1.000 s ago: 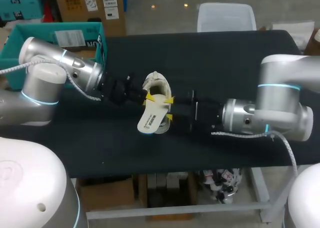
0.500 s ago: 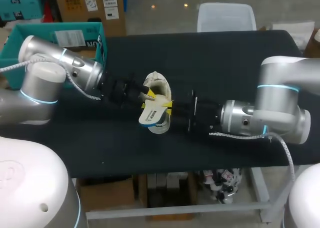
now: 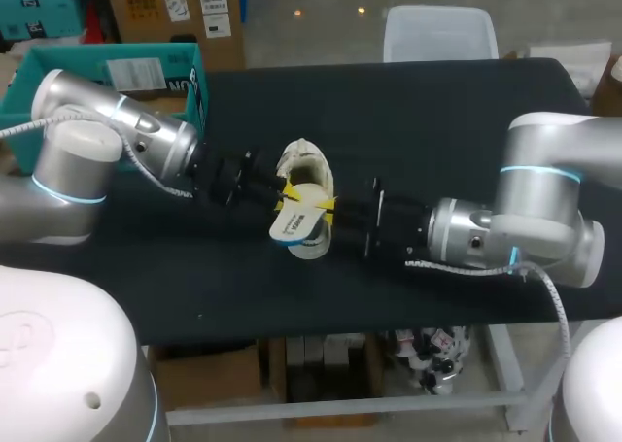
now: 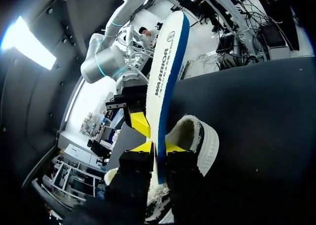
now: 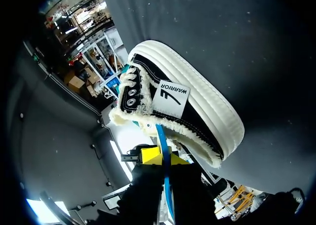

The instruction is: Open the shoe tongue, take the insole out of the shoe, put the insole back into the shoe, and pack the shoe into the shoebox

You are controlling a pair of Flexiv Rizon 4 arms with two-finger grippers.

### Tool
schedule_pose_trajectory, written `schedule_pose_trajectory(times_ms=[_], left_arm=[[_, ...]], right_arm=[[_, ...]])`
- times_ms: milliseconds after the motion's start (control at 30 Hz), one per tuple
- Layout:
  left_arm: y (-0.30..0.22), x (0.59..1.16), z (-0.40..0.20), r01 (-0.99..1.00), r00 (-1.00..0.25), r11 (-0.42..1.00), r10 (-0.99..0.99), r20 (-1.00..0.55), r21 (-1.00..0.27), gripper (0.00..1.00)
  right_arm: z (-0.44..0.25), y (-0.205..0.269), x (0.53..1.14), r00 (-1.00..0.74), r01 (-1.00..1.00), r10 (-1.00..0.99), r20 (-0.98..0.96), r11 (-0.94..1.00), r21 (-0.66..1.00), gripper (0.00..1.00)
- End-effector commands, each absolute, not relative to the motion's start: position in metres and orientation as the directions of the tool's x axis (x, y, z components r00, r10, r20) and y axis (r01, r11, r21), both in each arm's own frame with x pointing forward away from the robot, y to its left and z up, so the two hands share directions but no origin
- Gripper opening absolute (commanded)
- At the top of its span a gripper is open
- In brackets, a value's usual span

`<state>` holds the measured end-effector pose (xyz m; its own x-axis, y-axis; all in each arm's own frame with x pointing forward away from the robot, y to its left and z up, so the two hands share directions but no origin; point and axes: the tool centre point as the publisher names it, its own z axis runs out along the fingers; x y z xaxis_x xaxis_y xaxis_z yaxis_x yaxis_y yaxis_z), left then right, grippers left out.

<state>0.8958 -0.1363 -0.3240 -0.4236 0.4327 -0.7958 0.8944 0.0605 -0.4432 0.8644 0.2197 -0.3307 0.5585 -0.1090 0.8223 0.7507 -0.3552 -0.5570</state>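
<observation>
Head view: a sneaker [image 3: 309, 166] with a thick white sole is set on the black table [image 3: 437, 112], near its middle. An insole [image 3: 294, 226], white with a blue edge, is held over the end of the sneaker nearest the table's front edge. Its free end projects past the sneaker's left side. The left gripper [image 3: 282, 195] is placed just beside the sneaker on its left, and the right gripper [image 3: 328, 209] just beside it on its right. The insole is met by both from opposite sides. A teal box [image 3: 58, 68] is seen well apart from the sneaker, beyond the left arm.

From the left wrist view, the insole is seen at an angle, pinched between the left gripper's two yellow tips, which are closed against its faces. From there it runs on ahead of the fingers, tilted, past the sneaker's fleecy opening. The right gripper's yellow fingers are seen just behind the insole, close against it.

From the right wrist view, the insole's blue edge is clamped between the right gripper's yellow tips, which are pressed in on it from both sides. The sneaker lies just ahead of these fingers, with a black upper, a ribbed white sole, a fleece lining, metal eyelets and a white tag on its side. Whether the insole's hidden end touches the lining cannot be told.
</observation>
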Motion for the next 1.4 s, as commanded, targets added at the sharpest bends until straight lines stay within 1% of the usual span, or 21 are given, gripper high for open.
schedule_pose_trajectory(times_ms=[33,400,967,1300,1333,1367,1400], left_arm=[[-0.139,0.897,-0.325,0.897,-0.416,0.06,0.445,-0.793,-0.437,0.0],[-0.14,0.906,-0.322,0.918,-0.36,0.043,0.506,-0.784,-0.394,0.0],[-0.149,0.926,-0.344,0.913,-0.378,0.08,0.54,-0.752,-0.401,0.0],[-0.15,0.931,-0.345,0.914,-0.378,0.088,0.538,-0.754,-0.395,0.0],[-0.149,0.931,-0.345,0.914,-0.377,0.088,0.538,-0.754,-0.395,0.0],[-0.149,0.931,-0.345,0.914,-0.377,0.087,0.537,-0.754,-0.395,0.0],[-0.149,0.931,-0.345,0.914,-0.378,0.088,0.536,-0.755,-0.396,0.0]], right_arm=[[-0.335,0.226,0.869,0.562,0.759,-0.09,0.822,-0.338,-0.556,0.0],[-0.337,0.237,0.88,0.574,0.793,0.059,0.817,-0.29,-0.536,0.0],[-0.348,0.232,0.902,0.587,0.781,0.07,0.807,-0.312,-0.541,0.0],[-0.346,0.229,0.906,0.58,0.78,0.067,0.812,-0.331,-0.531,0.0],[-0.346,0.228,0.905,0.58,0.779,0.06,0.812,-0.334,-0.531,0.13],[-0.345,0.227,0.904,0.58,0.778,0.058,0.813,-0.336,-0.531,0.36],[-0.344,0.226,0.902,0.577,0.778,0.054,0.815,-0.34,-0.528,0.47]])
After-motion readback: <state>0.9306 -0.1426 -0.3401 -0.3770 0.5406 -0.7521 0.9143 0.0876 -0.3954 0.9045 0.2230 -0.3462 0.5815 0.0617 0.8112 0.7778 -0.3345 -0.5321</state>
